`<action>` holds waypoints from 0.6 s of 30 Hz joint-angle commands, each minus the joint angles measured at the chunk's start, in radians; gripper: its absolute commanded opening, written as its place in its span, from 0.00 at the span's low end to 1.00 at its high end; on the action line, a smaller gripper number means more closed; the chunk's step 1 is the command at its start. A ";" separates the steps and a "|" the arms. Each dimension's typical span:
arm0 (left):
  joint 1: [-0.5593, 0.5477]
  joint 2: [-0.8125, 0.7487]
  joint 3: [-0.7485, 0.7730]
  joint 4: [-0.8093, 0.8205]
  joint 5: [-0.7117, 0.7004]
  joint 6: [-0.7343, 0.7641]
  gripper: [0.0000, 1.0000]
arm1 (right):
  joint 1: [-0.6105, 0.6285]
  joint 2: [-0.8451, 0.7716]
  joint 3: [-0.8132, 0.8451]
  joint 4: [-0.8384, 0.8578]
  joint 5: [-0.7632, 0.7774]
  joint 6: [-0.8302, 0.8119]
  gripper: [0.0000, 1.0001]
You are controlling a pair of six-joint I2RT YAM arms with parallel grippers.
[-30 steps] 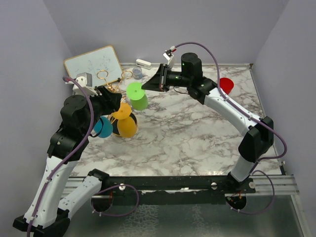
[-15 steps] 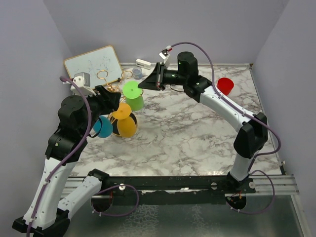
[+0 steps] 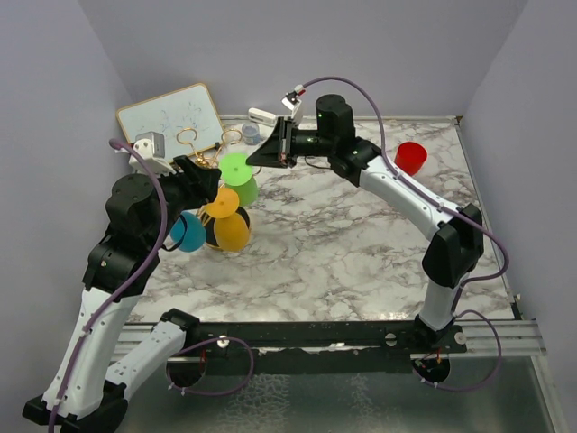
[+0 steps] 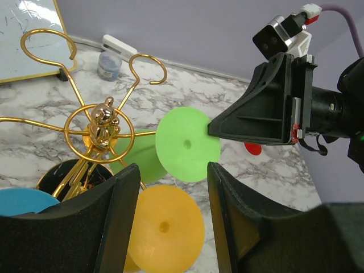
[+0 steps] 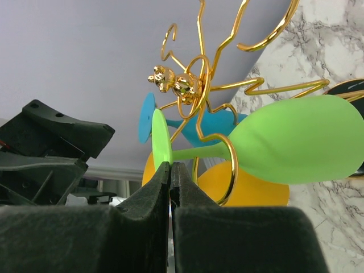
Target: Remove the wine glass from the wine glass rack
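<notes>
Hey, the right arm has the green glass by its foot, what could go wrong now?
The right jaws pinch only the thin edge of the green wine glass foot, so it may slip out. Its stem sits inside a gold loop of the rack; a wrong pull could snag and tip the rack, which the open left jaws do not hold, shaking the orange glass and blue glass.

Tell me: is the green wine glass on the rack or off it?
On: the green wine glass has its stem through a gold loop of the wine glass rack; the right claw pinches its foot.
</notes>
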 commanded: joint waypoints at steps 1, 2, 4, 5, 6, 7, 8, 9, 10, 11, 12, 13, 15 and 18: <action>-0.003 0.000 0.027 -0.001 -0.021 -0.007 0.54 | 0.010 -0.029 0.000 -0.041 -0.013 -0.048 0.01; -0.003 0.002 0.031 0.000 -0.019 -0.006 0.54 | 0.010 -0.040 -0.012 -0.046 0.000 -0.057 0.01; -0.002 0.007 0.036 -0.001 -0.014 -0.007 0.54 | 0.010 -0.069 -0.042 -0.059 0.029 -0.075 0.01; -0.003 0.008 0.041 -0.001 -0.012 -0.007 0.54 | 0.010 -0.086 -0.058 -0.061 0.044 -0.085 0.01; -0.003 0.011 0.044 0.000 -0.008 -0.007 0.54 | 0.010 -0.103 -0.074 -0.065 0.060 -0.094 0.01; -0.003 0.012 0.049 0.001 -0.002 -0.007 0.54 | 0.010 -0.121 -0.091 -0.068 0.074 -0.103 0.01; -0.003 0.015 0.054 0.002 0.004 -0.009 0.54 | 0.010 -0.149 -0.110 -0.067 0.087 -0.112 0.01; -0.003 0.020 0.061 0.002 0.013 -0.011 0.54 | 0.010 -0.170 -0.130 -0.067 0.105 -0.122 0.01; -0.003 0.025 0.069 0.002 0.023 -0.012 0.54 | 0.010 -0.194 -0.149 -0.070 0.121 -0.133 0.01; -0.003 0.028 0.078 0.004 0.034 -0.015 0.54 | 0.010 -0.216 -0.164 -0.073 0.135 -0.147 0.01; -0.003 0.033 0.087 0.008 0.048 -0.017 0.54 | 0.010 -0.237 -0.177 -0.077 0.145 -0.164 0.01; -0.003 0.039 0.097 0.011 0.062 -0.022 0.54 | 0.010 -0.259 -0.189 -0.082 0.152 -0.181 0.01; -0.003 0.056 0.117 0.021 0.098 -0.029 0.55 | 0.010 -0.295 -0.197 -0.102 0.165 -0.217 0.01; -0.003 0.079 0.145 0.038 0.151 -0.045 0.55 | 0.010 -0.353 -0.197 -0.159 0.201 -0.299 0.01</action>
